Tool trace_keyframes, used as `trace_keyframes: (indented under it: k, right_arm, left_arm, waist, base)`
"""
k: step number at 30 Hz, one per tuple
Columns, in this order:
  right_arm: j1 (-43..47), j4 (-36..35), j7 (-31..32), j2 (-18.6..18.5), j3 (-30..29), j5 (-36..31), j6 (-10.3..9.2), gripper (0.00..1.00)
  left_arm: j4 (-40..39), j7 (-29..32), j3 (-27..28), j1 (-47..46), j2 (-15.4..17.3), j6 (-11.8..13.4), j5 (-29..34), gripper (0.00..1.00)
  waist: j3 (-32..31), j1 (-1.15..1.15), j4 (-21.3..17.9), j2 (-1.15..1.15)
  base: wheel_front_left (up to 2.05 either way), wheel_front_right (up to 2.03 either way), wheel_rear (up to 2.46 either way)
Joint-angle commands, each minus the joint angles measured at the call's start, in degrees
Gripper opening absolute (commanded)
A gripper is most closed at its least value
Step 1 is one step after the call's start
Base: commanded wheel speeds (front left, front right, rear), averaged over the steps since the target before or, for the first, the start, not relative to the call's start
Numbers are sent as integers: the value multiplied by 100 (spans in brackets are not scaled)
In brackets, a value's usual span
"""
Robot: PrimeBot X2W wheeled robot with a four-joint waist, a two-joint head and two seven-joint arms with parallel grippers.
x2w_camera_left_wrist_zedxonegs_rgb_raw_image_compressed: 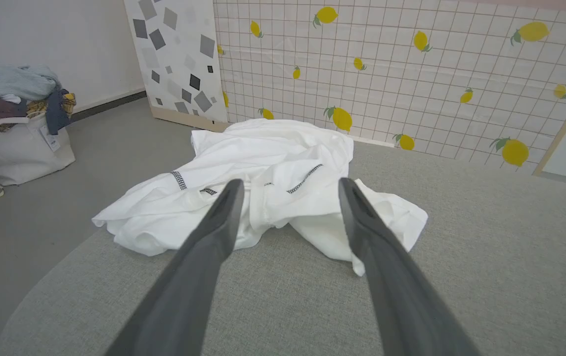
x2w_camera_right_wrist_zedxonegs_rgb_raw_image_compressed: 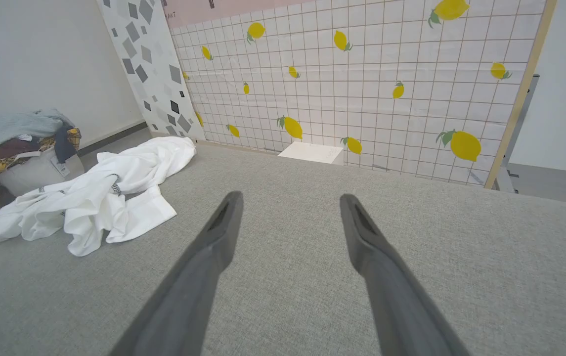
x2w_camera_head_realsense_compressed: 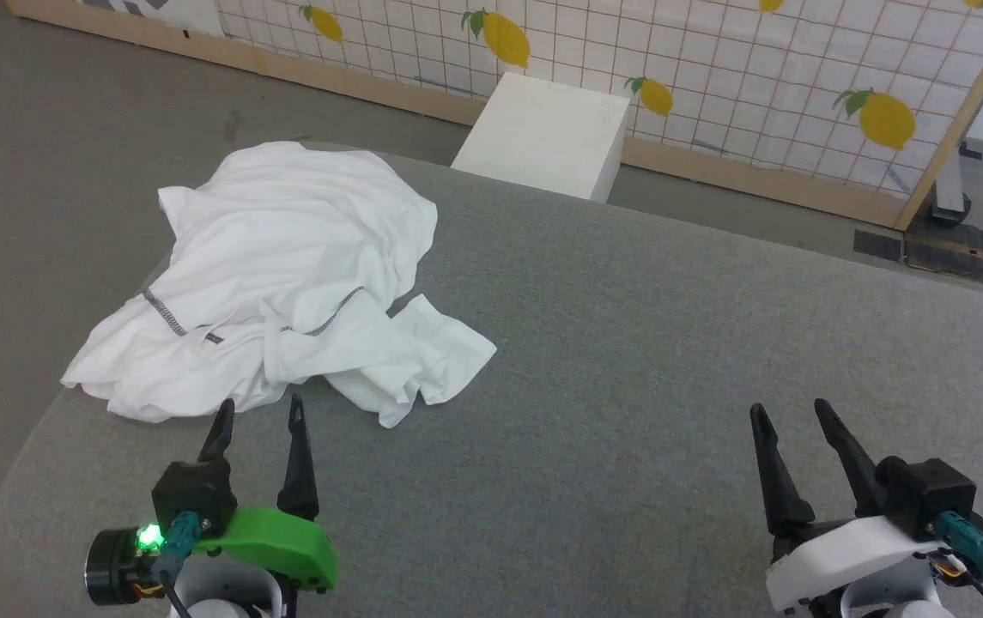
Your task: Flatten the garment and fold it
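Garment (x2w_camera_head_realsense_compressed: 285, 257) lay crumpled in a heap on the grey table (x2w_camera_head_realsense_compressed: 628, 386), grey seam stitching facing up. Left gripper (x2w_camera_head_realsense_compressed: 261, 400) sat just beside the garment's near edge, fingers spread, nothing between them. Right gripper (x2w_camera_head_realsense_compressed: 787, 405) was well apart from the garment to its right, also spread and empty. White box (x2w_camera_head_realsense_compressed: 547, 133) stood beyond the garment, against the lemon-print panel (x2w_camera_head_realsense_compressed: 714, 69).

The garment (x2w_camera_head_realsense_compressed: 285, 257) is lying crumpled, upper folds covering the layers beneath. The table (x2w_camera_head_realsense_compressed: 628, 386) is hiding the base of the white box (x2w_camera_head_realsense_compressed: 547, 133) behind its far edge. The laundry bag (x2w_camera_left_wrist_zedxonegs_rgb_raw_image_compressed: 21, 153) is being cropped at left.
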Motion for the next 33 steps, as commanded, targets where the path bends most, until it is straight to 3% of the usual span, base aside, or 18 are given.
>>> trace_keyframes:
  k: [1, 33]
  right_arm:
    - [82, 44, -61, 2, 16, 68, -5, 100]
    - [120, 246, -439, 3, -5, -29, -7, 100]
  left_arm:
    - [22, -63, -11, 83, -19, 38, -40, 100]
    - [208, -439, -56, 174, -26, 156, -167, 100]
  waist:
    - [-3, 0, 92, 0]
    - [14, 0, 850, 0]
  base:
    - [0, 0, 0]
    - [0, 0, 0]
